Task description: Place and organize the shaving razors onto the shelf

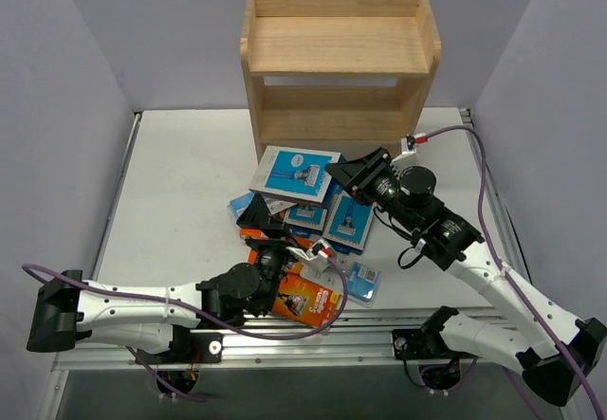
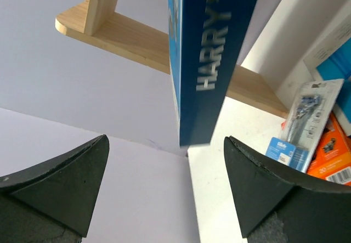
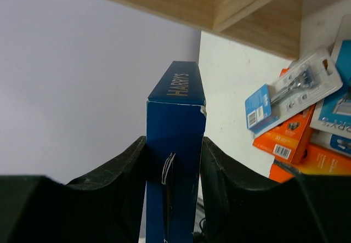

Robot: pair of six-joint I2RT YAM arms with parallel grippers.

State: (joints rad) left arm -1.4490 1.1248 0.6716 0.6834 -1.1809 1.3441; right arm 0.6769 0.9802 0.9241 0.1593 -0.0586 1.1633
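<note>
White table (image 1: 180, 183) between pale walls, wooden shelf (image 1: 337, 45) at the back: my right gripper (image 3: 174, 144) is clamped on a blue-and-white Harry's razor box (image 1: 296, 172), which it holds over the heap of razor packs (image 1: 327, 226) lying just in front of the shelf. My left gripper (image 2: 165, 141) hangs beside that box, fingers spread and gripping nothing, at the heap's near side.

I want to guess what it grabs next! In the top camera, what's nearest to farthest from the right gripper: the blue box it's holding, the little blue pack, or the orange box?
1. The blue box: clamped in the right gripper, on its left.
2. The little blue pack: lower in the picture, below the gripper.
3. The orange box: lower too, further left.
</note>
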